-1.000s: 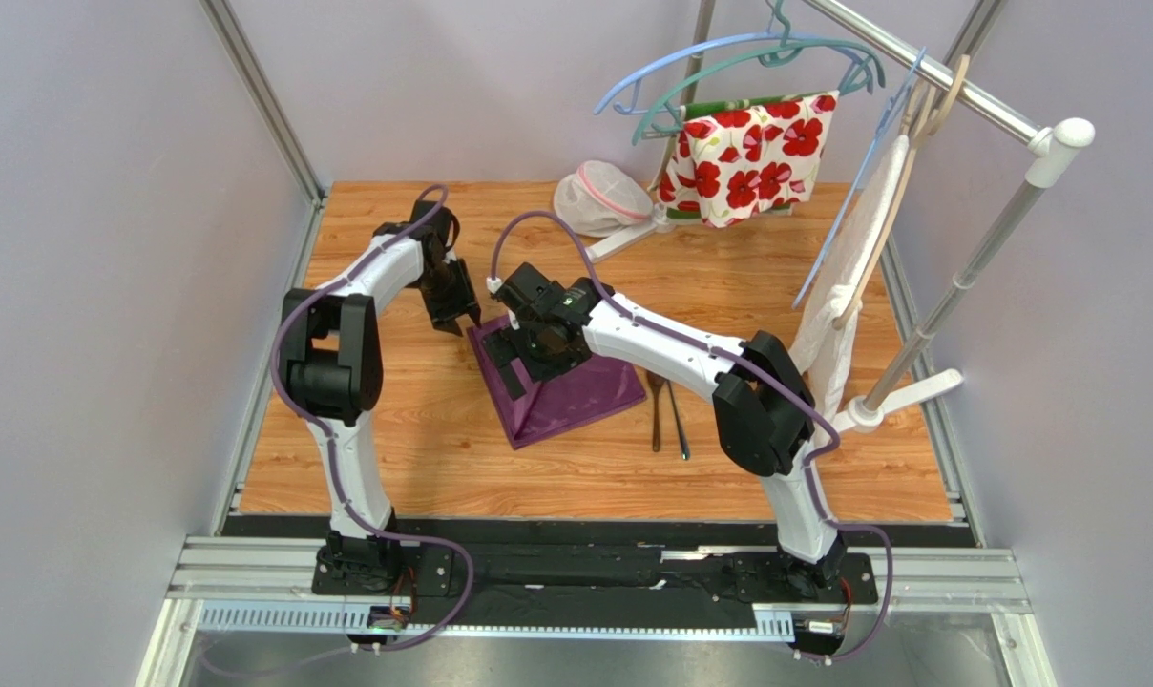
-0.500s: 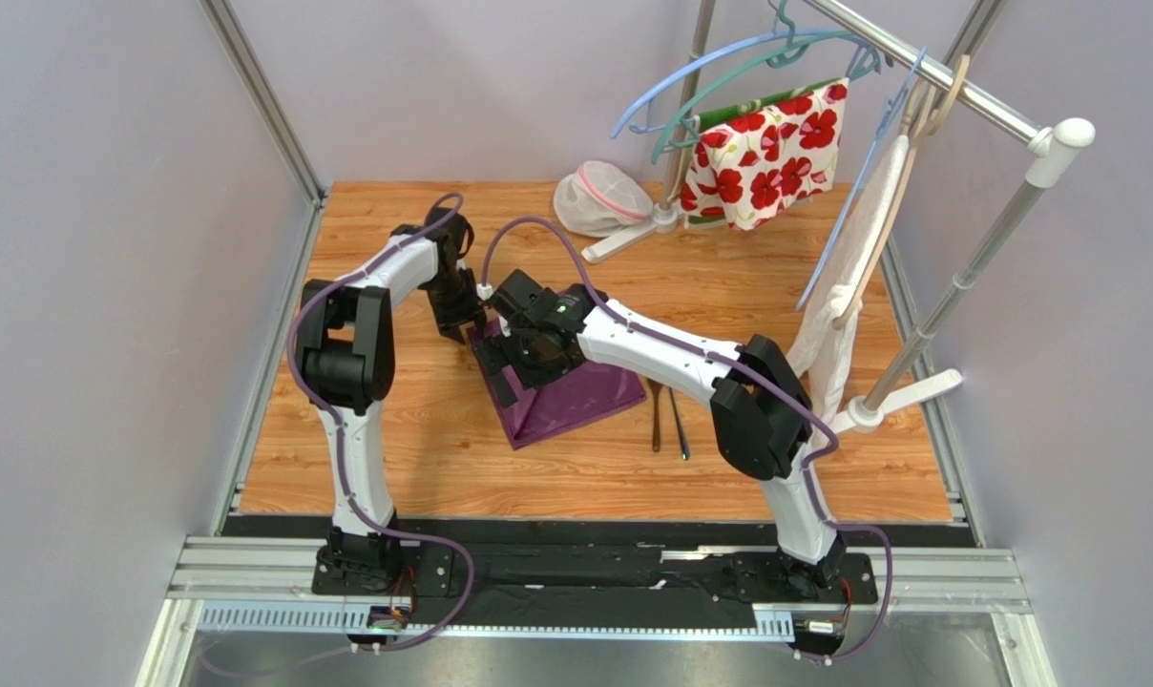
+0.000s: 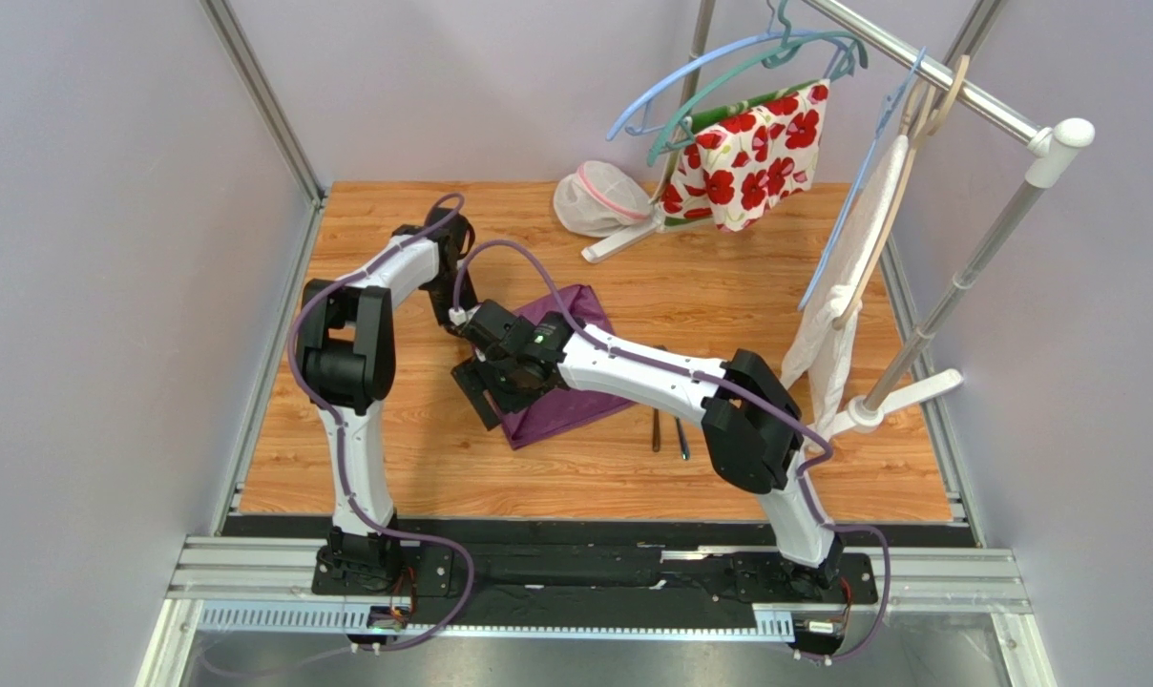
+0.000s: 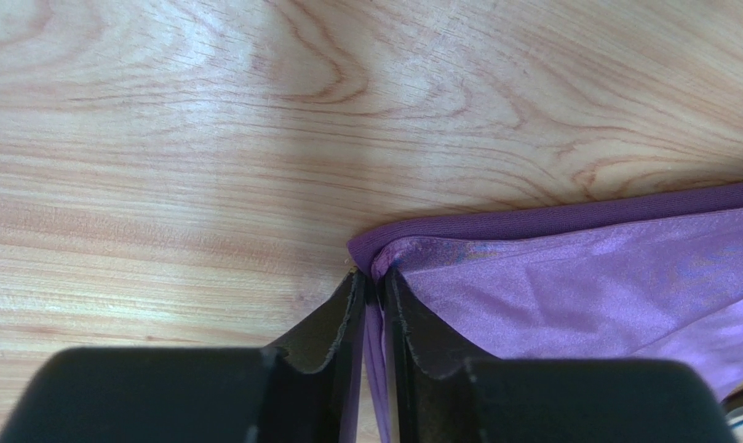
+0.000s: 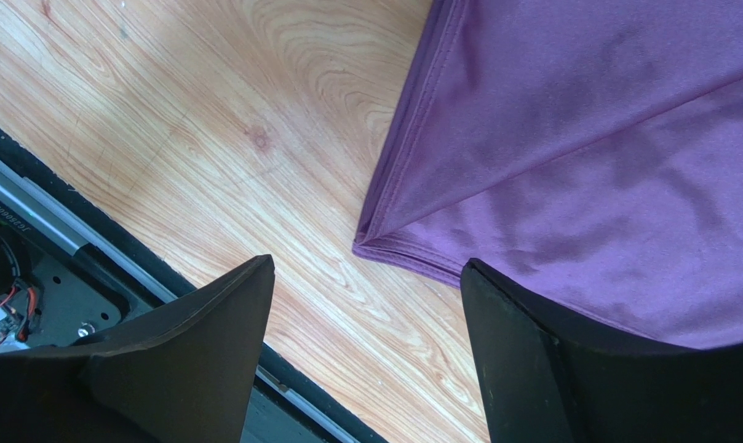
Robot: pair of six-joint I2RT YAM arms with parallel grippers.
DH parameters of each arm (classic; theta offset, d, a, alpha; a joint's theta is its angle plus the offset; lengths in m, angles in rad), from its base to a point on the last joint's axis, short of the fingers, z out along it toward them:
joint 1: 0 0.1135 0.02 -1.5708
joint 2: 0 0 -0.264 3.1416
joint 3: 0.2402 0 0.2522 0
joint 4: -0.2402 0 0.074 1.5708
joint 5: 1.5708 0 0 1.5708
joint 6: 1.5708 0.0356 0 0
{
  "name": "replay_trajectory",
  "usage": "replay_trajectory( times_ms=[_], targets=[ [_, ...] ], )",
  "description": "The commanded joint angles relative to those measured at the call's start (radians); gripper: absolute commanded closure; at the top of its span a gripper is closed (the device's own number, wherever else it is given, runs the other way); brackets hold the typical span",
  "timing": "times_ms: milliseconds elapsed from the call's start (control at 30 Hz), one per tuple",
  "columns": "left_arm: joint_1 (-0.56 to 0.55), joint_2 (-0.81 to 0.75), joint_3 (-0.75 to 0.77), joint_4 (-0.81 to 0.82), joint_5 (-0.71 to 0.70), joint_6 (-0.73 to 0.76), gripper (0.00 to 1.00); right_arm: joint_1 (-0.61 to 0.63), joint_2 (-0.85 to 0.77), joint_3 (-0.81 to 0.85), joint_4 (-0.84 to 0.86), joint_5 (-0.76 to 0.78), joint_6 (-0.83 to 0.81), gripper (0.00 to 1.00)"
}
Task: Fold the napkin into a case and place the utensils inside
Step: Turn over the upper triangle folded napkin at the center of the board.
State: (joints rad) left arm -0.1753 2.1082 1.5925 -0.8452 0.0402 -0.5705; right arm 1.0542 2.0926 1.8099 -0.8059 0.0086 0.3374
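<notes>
Left gripper [image 4: 372, 288] just pinched a corner of the dark purple soft cloth napkin [image 3: 571, 309] mid-table, right gripper [image 5: 366, 266] slid to its near corner with fingers spread, so folding continues; slim dark metal utensils [image 3: 666, 430] wait alongside.

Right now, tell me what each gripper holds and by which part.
Left gripper pinches the napkin by its corner; right gripper is open, holding nothing.

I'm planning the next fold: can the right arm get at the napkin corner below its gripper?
Probably yes: the right gripper hangs open just above that corner of the napkin, with only bare table beside it and nothing between.
</notes>
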Motion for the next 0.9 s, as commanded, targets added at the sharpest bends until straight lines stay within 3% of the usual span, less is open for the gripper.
replay_trajectory(
  times_ms=[0, 367, 867],
  targets=[
    [-0.004, -0.002, 0.026, 0.008, -0.008, 0.012, 0.81, 0.020, 0.026, -0.014, 0.050, 0.082, 0.014, 0.25],
    [-0.004, -0.005, 0.020, 0.014, -0.013, 0.026, 0.88, 0.052, 0.109, -0.011, 0.054, 0.100, 0.008, 0.44],
    [-0.004, -0.010, 0.014, 0.017, -0.011, 0.020, 0.94, 0.070, 0.147, -0.037, 0.060, 0.160, 0.025, 0.53]
  ],
)
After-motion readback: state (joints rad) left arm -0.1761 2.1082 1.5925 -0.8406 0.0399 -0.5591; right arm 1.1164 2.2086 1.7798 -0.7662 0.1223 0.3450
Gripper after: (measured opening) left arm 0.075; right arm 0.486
